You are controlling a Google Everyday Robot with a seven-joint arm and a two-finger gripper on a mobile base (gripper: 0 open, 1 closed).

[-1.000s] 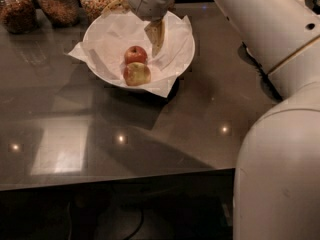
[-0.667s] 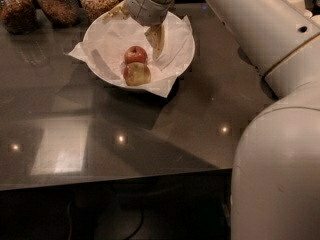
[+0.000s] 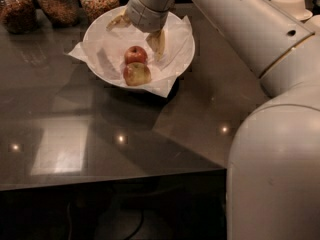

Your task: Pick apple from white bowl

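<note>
The white bowl point(image 3: 100, 39), lined with crinkled white paper, sits at the back of the dark table. In it lies the deep red apple point(image 3: 135, 54), with a paler yellow-green apple point(image 3: 137, 74) just in front of it. My gripper point(image 3: 138, 31) hangs over the bowl, just behind and above the red apple. It is open and empty: one finger point(image 3: 119, 20) is at the bowl's back left, and the other finger point(image 3: 156, 41) is just right of the red apple.
Three glass jars of dry food point(image 3: 59, 3) stand behind the bowl at the back left. Stacked cream bowls point(image 3: 289, 5) are at the back right. My white arm fills the right side. The table's front edge point(image 3: 115, 180) runs across the lower frame.
The gripper has come down a little into the bowl, closer to the red apple. The apples and the bowl have not moved.
</note>
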